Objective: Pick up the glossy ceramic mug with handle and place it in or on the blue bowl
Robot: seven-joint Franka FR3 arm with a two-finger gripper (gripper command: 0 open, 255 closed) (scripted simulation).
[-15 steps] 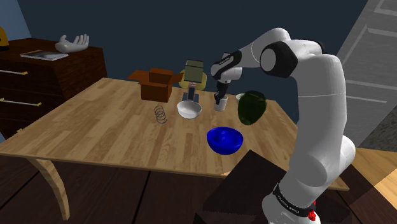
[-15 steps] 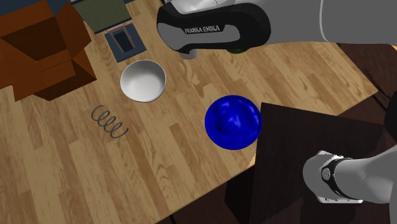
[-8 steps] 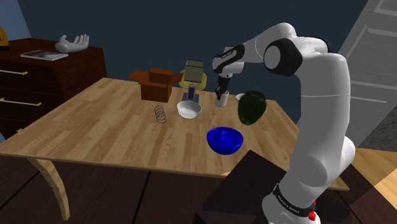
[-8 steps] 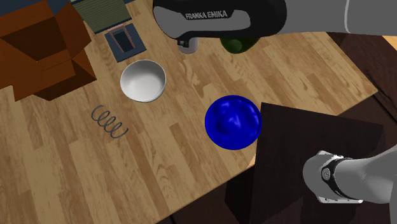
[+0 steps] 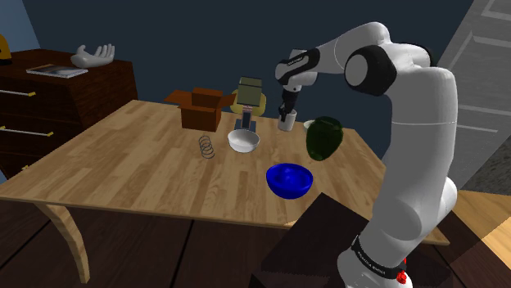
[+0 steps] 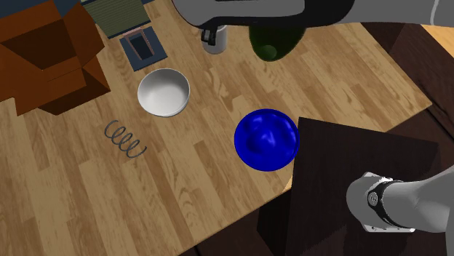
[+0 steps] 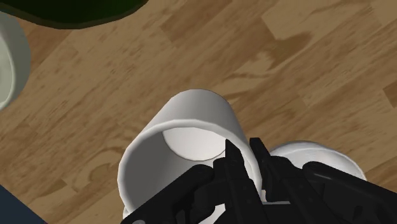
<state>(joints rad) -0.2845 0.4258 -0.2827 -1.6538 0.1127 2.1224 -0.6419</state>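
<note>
Gripper (image 5: 286,116) is closed down on the mug (image 5: 286,123), pinching its wall. In the wrist view one finger (image 7: 231,157) sits inside the rim and the other outside, gripper (image 7: 244,154) clamped on the mug (image 7: 180,150). The gap is only as wide as the wall.

Mug is at the far side of the table (image 5: 131,168), hanging under the hand. Can't tell how far its base is off the wood.

Clearance: bare wood runs from the mug (image 6: 213,40) to the blue bowl (image 6: 267,140). The blue bowl (image 5: 290,180) sits near the table's near edge, just ahead of the stand (image 5: 315,245). The white bowl (image 5: 243,141) is on the shoulder view's left of that lane and the dark green object (image 5: 323,137) on its right, both near it. There is a wide open tabletop further left.

Count: 1 mug, 2 bowls (1 blue, 1 white), 1 wire spring (image 5: 207,146), 1 cardboard box (image 5: 201,108), 1 green object and 1 pale round rim (image 7: 9,60) beside it.

Mug look: plain white, smooth, cylindrical, with an open mouth, a thin wall and a pale interior.
</note>
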